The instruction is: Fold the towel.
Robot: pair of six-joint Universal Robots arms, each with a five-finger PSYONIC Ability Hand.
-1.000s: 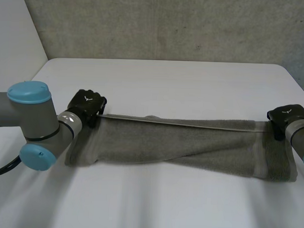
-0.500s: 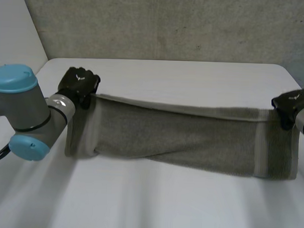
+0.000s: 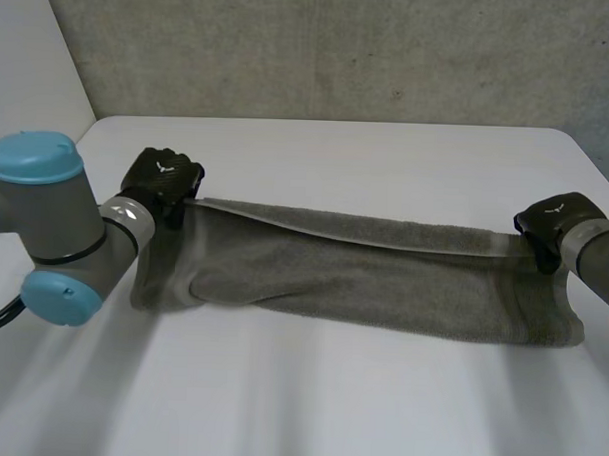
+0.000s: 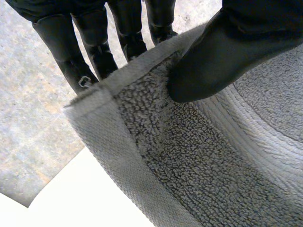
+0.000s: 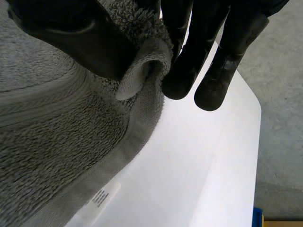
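A grey towel (image 3: 363, 275) stretches across the white table (image 3: 387, 161), its far long edge lifted and its lower part resting on the tabletop. My left hand (image 3: 164, 178) holds the far left corner; in the left wrist view the thumb (image 4: 222, 52) presses the towel's corner (image 4: 142, 123) against the fingers (image 4: 94, 52) behind it. My right hand (image 3: 551, 224) holds the far right corner; in the right wrist view thumb (image 5: 75, 35) and fingers (image 5: 199, 56) pinch the rolled towel edge (image 5: 147, 66).
A rough grey wall (image 3: 341, 49) rises behind the table. The table's near part (image 3: 299, 398) is bare white surface. A white label (image 5: 102, 197) is on the towel's hem near my right hand.
Both hands rose and spread with the towel's far edge half a second ago, then came down and inward; the towel now hangs lower and narrower, its right end pulled left.
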